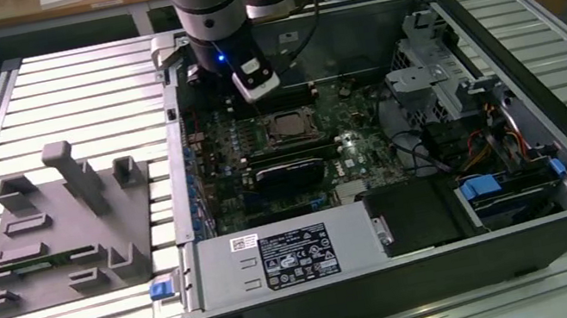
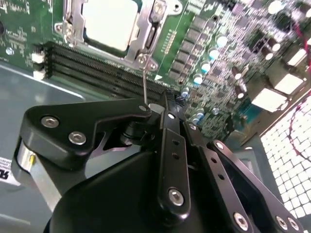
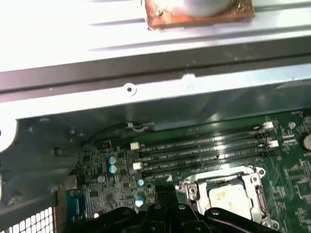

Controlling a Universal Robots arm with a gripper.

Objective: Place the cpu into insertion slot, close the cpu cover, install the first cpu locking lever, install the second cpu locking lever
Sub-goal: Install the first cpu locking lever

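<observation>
The pale silver-grey cpu (image 2: 109, 22) (image 3: 224, 194) lies in the insertion slot (image 1: 287, 127) on the green motherboard. The silver cpu cover (image 2: 146, 39) (image 3: 194, 187) lies flat around it. A thin wire locking lever (image 2: 144, 82) stands up from the slot's corner and its end meets my fingertips. My gripper (image 2: 160, 108) (image 1: 248, 102) is shut and hovers beside the slot, over the memory slots. I cannot tell whether the lever is clamped or only touched. The black finger links (image 3: 160, 213) show in the first wrist view.
Long black memory slots (image 2: 97, 68) run beside the socket. A black card (image 1: 292, 173) and a power supply (image 1: 277, 256) lie nearer the exterior view's front. Drive bays and cables (image 1: 499, 191) fill the right. A grey fixture (image 1: 61, 224) sits on the slatted table at the left.
</observation>
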